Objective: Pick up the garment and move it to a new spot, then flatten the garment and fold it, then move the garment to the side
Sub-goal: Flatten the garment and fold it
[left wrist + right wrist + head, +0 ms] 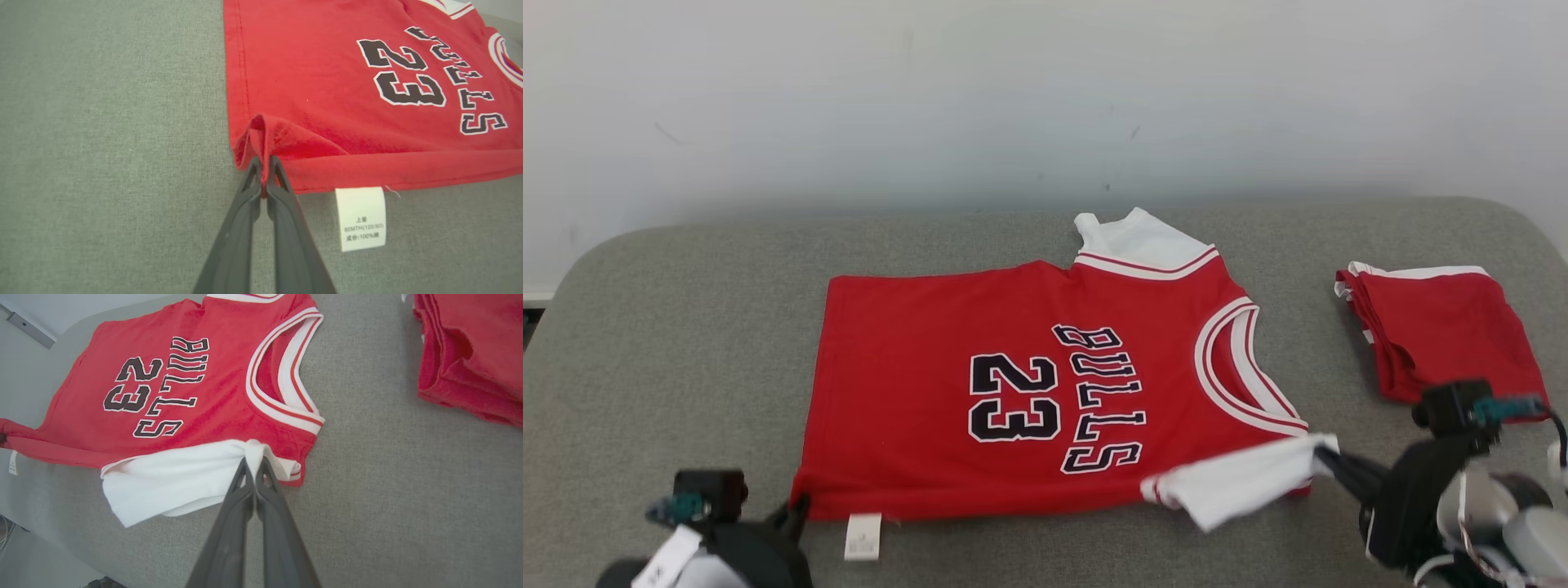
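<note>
Pinching the red, white-trimmed fabric jersey (1013, 392), spread flat mid-frame on the grey cloth table (686, 327): left gripper (799, 505) clamped on its hem corner, lower left; right gripper (1321, 454) clamped on its white sleeve edge, lower right. Best lifted together, kept taut, laid toward the upper edge for a straight fold.

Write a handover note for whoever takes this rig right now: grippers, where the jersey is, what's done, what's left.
Left gripper: shut on the jersey at its near hem corner.
Right gripper: shut on the jersey's near white sleeve.
The jersey lies spread out, print up, on the grey cushion, neckline toward the robot's right. A folded red garment sits apart at the right.
Done: placed and largely flattened.
Left: fold it, then move it to the side.
</note>
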You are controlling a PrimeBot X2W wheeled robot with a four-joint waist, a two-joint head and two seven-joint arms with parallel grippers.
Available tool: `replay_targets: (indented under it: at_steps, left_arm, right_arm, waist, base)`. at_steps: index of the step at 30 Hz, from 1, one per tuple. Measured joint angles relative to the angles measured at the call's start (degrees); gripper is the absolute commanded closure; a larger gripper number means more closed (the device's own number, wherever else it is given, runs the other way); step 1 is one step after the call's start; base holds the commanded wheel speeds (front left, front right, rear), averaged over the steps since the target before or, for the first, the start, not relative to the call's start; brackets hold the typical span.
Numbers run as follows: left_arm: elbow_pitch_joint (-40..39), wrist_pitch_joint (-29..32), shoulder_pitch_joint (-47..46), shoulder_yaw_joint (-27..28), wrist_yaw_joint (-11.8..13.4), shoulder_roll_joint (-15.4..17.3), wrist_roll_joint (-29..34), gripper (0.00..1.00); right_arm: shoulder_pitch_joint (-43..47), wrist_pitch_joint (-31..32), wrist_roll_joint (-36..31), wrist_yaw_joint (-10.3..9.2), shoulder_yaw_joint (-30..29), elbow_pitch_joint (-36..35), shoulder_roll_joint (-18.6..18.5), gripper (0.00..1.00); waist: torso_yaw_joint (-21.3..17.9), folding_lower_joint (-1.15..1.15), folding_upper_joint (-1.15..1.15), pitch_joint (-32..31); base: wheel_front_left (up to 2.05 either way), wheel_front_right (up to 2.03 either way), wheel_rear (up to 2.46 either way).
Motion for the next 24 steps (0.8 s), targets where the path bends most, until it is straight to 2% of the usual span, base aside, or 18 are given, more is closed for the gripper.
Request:
replay_targets:
  at_steps: [6, 13, 24]
  left_arm:
    - [1.91, 4.23, -9.64, -0.86, -1.01, 1.31, 0.08, 1.00]
    - [6.28, 7.98, -14.91, -1.71, -1.51, 1.44, -0.42, 1.00]
    - [14.11, 11.09, -24.97, -2.29, -2.00, 0.27, -1.46, 1.00]
  right_arm:
    - [-12.33, 5.76, -1.31, 0.49, 2.34, 4.81, 0.32, 1.00]
    - [-19.88, 10.35, -1.32, 1.33, 4.36, 12.77, 2.52, 1.00]
    - [-31.28, 12.82, -2.79, 2.61, 6.56, 24.34, 6.64, 1.00]
  waist:
    - [0.06, 0.00, 0.00, 1.54]
    - [0.04, 0.01, 0.00, 3.80]
    - [-0.02, 0.01, 0.00, 7.89]
  base:
    - [0.00, 0.00, 0.00]
    - [0.00, 0.00, 0.00]
    - [0.00, 0.00, 0.00]
